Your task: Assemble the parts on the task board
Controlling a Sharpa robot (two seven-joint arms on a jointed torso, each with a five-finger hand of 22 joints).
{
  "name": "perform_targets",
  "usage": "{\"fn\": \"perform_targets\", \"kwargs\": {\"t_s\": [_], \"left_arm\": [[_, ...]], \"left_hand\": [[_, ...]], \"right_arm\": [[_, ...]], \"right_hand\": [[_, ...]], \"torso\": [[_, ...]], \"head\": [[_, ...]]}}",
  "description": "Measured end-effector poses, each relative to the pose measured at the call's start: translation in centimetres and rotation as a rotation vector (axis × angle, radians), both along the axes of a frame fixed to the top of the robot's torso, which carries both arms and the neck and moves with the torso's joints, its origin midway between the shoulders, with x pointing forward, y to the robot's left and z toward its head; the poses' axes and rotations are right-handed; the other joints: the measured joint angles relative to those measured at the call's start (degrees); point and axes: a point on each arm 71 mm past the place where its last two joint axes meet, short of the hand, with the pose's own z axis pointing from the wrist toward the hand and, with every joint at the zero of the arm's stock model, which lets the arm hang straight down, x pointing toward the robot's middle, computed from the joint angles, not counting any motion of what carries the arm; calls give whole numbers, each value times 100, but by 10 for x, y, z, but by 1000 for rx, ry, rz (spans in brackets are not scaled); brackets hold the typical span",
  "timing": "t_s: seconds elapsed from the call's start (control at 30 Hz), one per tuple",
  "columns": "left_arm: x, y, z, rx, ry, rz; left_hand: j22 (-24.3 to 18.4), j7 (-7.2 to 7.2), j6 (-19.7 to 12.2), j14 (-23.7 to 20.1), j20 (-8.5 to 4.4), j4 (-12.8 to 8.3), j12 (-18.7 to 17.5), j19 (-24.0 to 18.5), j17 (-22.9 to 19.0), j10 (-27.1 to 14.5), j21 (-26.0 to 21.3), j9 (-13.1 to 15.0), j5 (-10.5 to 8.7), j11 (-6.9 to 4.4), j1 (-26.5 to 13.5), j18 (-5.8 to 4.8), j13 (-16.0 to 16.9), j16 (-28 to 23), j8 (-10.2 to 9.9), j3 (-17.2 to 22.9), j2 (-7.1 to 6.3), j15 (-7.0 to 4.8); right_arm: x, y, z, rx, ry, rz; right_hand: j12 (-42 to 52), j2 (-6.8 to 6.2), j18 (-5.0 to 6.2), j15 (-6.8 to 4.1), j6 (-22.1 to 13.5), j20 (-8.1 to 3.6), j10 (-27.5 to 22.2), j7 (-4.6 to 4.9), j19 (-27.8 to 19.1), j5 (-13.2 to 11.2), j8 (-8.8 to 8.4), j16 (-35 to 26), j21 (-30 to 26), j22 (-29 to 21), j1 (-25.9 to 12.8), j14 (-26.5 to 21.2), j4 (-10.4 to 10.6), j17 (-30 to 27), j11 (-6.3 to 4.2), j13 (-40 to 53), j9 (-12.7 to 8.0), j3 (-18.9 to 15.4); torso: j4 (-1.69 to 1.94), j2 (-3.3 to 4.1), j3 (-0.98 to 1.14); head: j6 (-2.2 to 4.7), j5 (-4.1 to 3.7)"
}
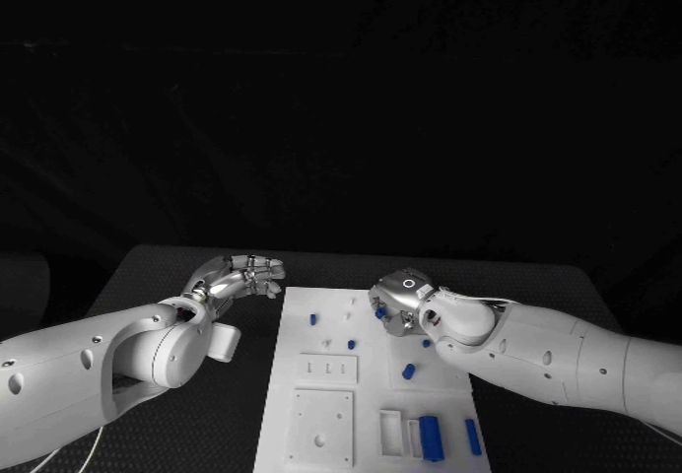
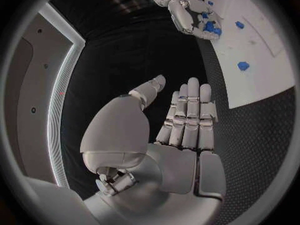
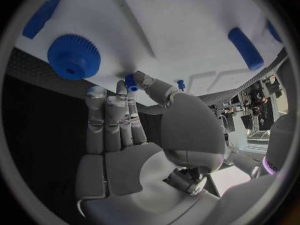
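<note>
Surface: black table [image 1: 185, 414] under a dark background, with the white task board [image 1: 373, 374] running from the middle of the head view down to its bottom edge.
Right hand: right hand [image 1: 405, 304] hovers over the board's upper right part; in the right wrist view its thumb and one finger pinch a small blue peg [image 3: 130, 82], the other fingers straight and side by side.
Left hand: left hand [image 1: 244, 275] hangs just off the board's upper left corner, over bare table; fingers straight, thumb spread, nothing held.
Near the right hand: a blue gear [image 3: 74, 56] sits on the board close to the fingertips in the right wrist view, a blue bar [image 3: 245, 48] further off.
Other parts: small blue pieces [image 1: 408, 371] lie scattered mid-board, and a long blue block [image 1: 431, 438] lies beside the trays at lower right, its long axis running up-down in the head view.
Key relation: the peg lies at the right hand's fingertips, directly above the board, so the right hand is plainly the nearer one; which hole it suits cannot be told.
</note>
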Motion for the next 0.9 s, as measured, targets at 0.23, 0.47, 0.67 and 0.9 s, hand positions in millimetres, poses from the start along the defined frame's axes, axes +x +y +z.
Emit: {"fn": "perform_targets", "kwargs": {"t_s": [0.23,0.47,0.67,0.9], "left_arm": [[0,0,0,0,1,0],[1,-1,0,0,2,-1],[1,-2,0,0,2,-3],[1,-2,0,0,2,-4]], "left_hand": [[0,0,0,0,0,0,0,0,3,0,0,0,0,0,0,-1,0,-23,0,0,0,0],[-1,0,0,0,0,0,0,0,9,0,0,0,0,0,0,-3,-5,-23,0,0,0,0],[4,0,0,0,0,0,0,0,9,0,0,0,0,0,0,-6,-5,-23,0,0,0,0],[3,0,0,0,0,-14,0,0,14,0,0,1,0,0,-11,-10,-5,-22,0,14,11,0]], "right_arm": [[0,11,4,13,-35,-9],[0,25,12,43,-85,-18],[1,34,16,58,-117,-25],[4,40,16,59,-137,-36]], "right_hand": [[-2,7,-31,-24,60,-66,63,-23,-6,-7,10,35,32,5,-6,2,-34,-3,-36,30,0,27],[-5,7,-78,-31,87,-78,113,-16,-18,-18,13,36,32,4,-5,-5,-72,-7,-13,30,0,38],[-7,7,-79,-32,87,-78,119,-16,-18,1,14,35,54,4,-5,-5,-84,-14,-7,37,0,73],[-25,6,-81,-32,87,-77,117,-15,-17,1,24,35,54,4,-5,-5,-69,-14,-2,47,0,87]], "torso": [[1,3,-3],[-2,7,-5],[1,9,-7],[1,13,-9]], "head": [[21,20],[52,30],[73,31],[87,34]]}}
